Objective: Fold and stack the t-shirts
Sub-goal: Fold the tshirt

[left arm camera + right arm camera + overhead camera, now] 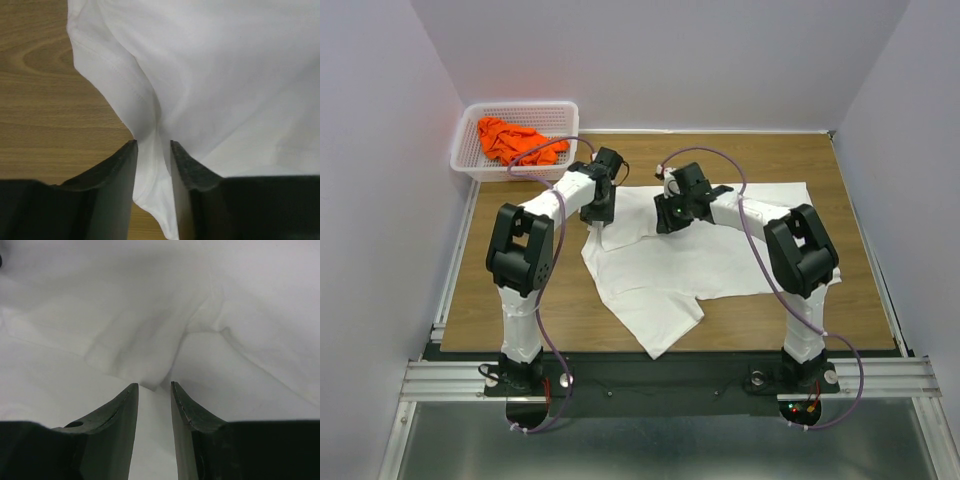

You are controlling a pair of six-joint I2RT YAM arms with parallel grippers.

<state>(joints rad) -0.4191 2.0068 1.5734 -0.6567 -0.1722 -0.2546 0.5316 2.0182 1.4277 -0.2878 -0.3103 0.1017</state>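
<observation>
- My left fingers [117, 175] are parted around an edge of the white t-shirt [690, 255], which is spread mid-frame on the counter [850, 200].
- My right fingers [120, 415] are parted at a fold of it.
- An orange t-shirt [515, 140] sits in the basket [520, 105], upper left.

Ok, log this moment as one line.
left claw: part open around white t-shirt | right claw: part open at white t-shirt | orange t-shirt: in basket
</observation>
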